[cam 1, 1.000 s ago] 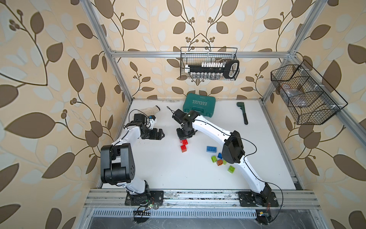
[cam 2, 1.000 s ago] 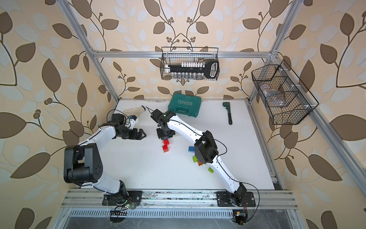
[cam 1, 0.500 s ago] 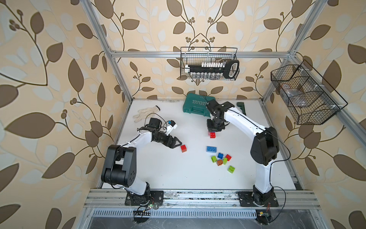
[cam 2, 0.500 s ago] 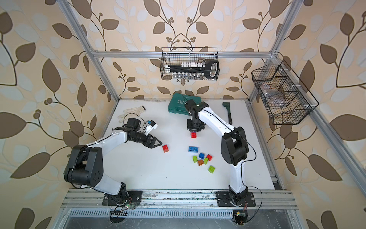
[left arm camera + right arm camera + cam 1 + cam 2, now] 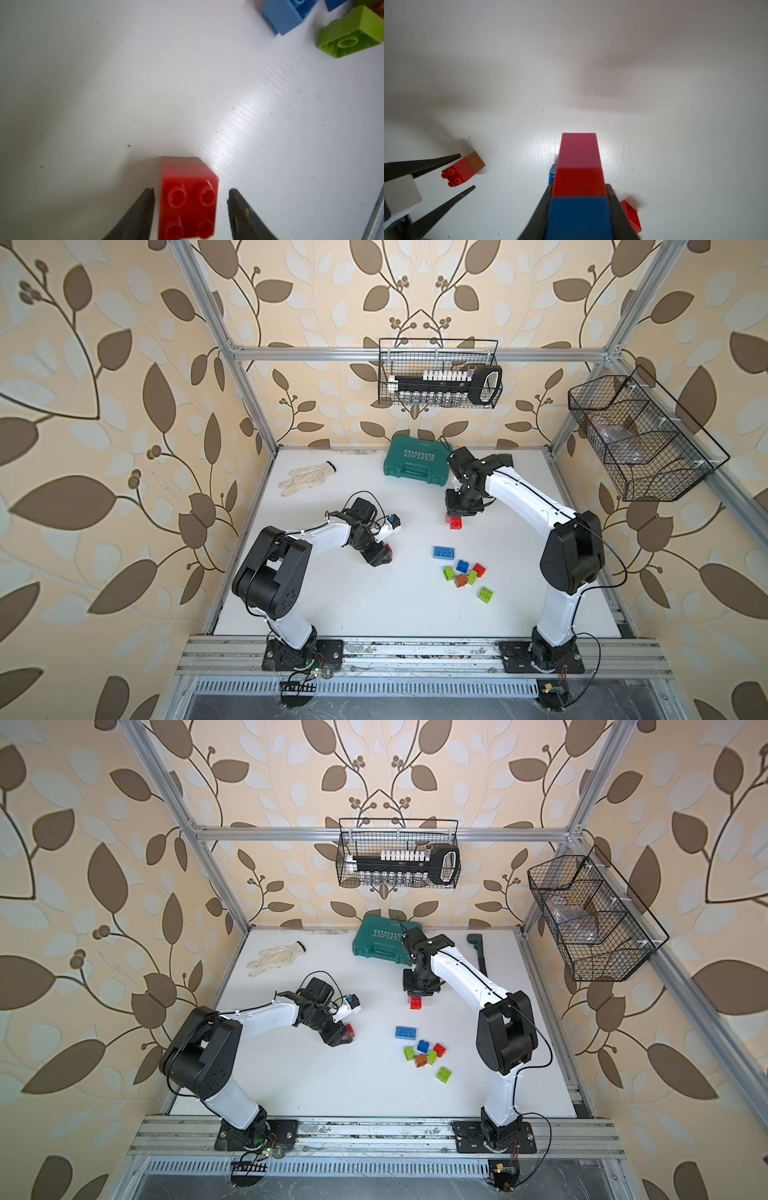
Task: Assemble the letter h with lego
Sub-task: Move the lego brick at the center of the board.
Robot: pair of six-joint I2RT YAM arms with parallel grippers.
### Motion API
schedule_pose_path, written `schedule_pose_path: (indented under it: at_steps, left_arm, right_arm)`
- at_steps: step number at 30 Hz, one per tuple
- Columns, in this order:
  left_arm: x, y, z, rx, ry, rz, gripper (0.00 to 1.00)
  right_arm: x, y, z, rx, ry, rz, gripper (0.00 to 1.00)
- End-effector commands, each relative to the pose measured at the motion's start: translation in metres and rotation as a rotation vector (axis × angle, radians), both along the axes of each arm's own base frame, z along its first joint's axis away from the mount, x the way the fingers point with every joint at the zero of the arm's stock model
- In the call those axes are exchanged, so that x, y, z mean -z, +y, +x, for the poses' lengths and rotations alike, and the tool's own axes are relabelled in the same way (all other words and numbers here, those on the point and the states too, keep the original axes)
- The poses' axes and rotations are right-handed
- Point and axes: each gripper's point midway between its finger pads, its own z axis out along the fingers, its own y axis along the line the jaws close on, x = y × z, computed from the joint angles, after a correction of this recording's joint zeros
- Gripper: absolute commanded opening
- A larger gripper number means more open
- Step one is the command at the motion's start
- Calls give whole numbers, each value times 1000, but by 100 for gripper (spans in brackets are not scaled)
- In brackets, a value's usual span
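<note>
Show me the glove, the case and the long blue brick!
glove (image 5: pixel 309 477): in a top view, palm.
case (image 5: pixel 409 466): in a top view, lid.
long blue brick (image 5: pixel 444 552): in a top view, studded top.

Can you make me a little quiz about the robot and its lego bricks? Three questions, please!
1. True or false: the right gripper is clamped on a stack of bricks.
2. Which colour is the studded brick between the open fingers of the left gripper? A blue, B red, C lime.
3. Name the white thing lying near the back of the table, on the robot's left side.

Key: 1 true. 2 B. 3 a glove.
</note>
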Motion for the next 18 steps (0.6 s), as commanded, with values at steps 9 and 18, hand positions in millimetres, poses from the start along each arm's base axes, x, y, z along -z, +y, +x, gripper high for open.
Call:
schedule_pose_path:
  at_steps: [9, 18]
  left_arm:
    - [1, -61, -6, 283, -111, 129, 40]
    - [-20, -86, -18, 352, -80, 24, 58]
  right_arm:
    - [-11, -8, -9, 0, -4, 56, 17]
    - [-3, 7, -11, 15, 31, 115, 17]
